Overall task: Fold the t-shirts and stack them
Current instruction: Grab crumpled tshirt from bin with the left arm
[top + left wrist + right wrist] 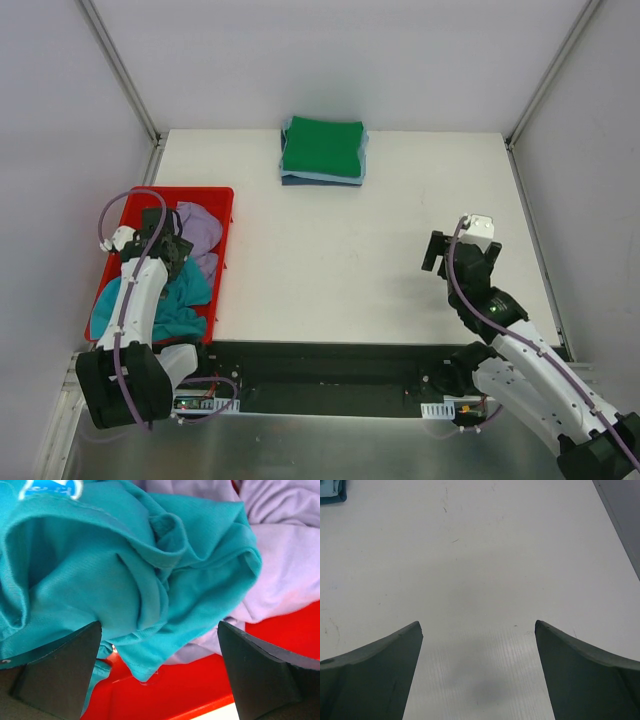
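A crumpled teal t-shirt (178, 300) and a lavender t-shirt (200, 232) lie in the red tray (222, 200) at the left. My left gripper (165, 245) hangs open over the tray; in the left wrist view the teal t-shirt (100, 570) fills the space above my open jaws and the lavender t-shirt (285, 545) lies to its right. A folded stack with a green t-shirt (323, 147) on top, light blue and dark blue below, sits at the table's far edge. My right gripper (455, 255) is open and empty over bare table.
The red tray floor (200, 680) shows between my left fingers. A corner of the folded stack (332, 490) shows at the top left of the right wrist view. Enclosure walls and frame rails bound the white table (350, 260).
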